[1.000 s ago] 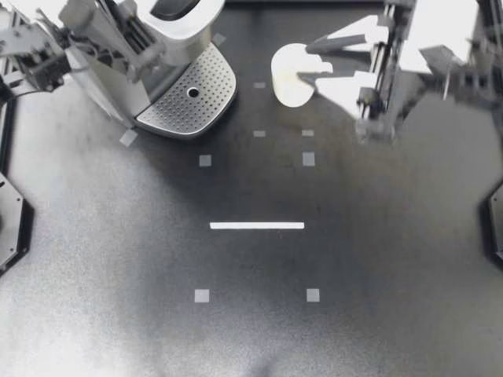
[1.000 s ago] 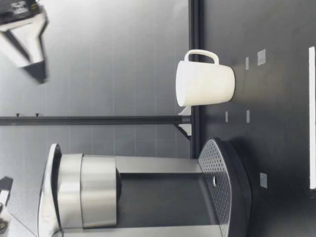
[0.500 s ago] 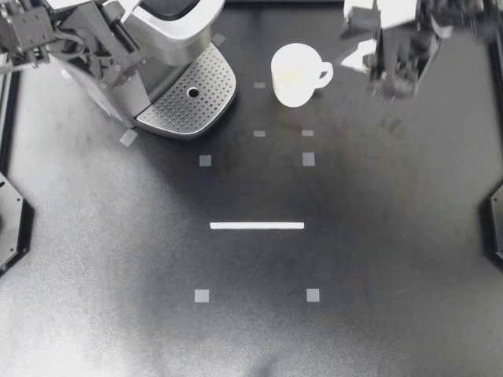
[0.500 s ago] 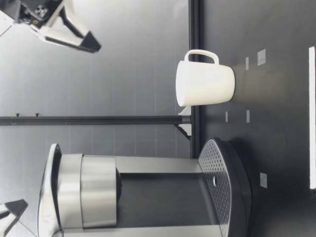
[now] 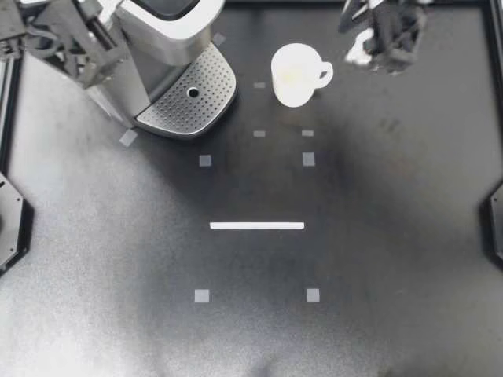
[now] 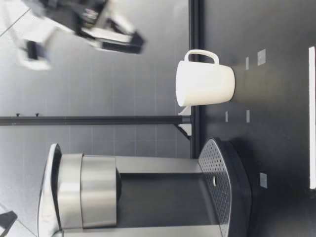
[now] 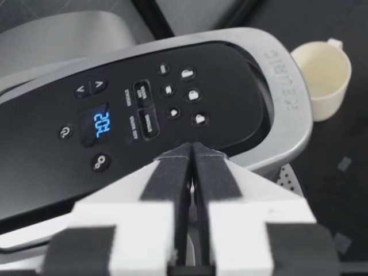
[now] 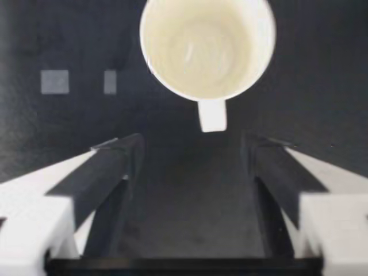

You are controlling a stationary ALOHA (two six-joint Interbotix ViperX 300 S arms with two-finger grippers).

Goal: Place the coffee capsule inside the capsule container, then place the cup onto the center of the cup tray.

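Note:
The white cup (image 5: 295,75) stands upright on the table to the right of the coffee machine (image 5: 169,27), its handle toward my right gripper (image 5: 363,35). That gripper hangs open by the far edge, a short way off the handle; in the right wrist view the cup (image 8: 207,46) lies ahead of its spread fingers (image 8: 112,172). My left gripper (image 5: 106,43) is shut and empty, its tips (image 7: 192,150) over the machine's closed lid (image 7: 144,115). The perforated cup tray (image 5: 189,98) is bare. No capsule shows. From table height, my right gripper (image 6: 116,40) hovers above the cup (image 6: 205,84).
White tape squares (image 5: 308,159) and a white strip (image 5: 257,225) mark the dark table (image 5: 251,314). The machine's body overhangs its tray (image 6: 224,187). A black rail (image 6: 195,29) runs along the table's far edge behind the cup.
My right gripper has drawn back from over the cup toward the far right, come down lower, and its fingers have spread wider. The left arm has shifted slightly by the machine. The cup stays put.

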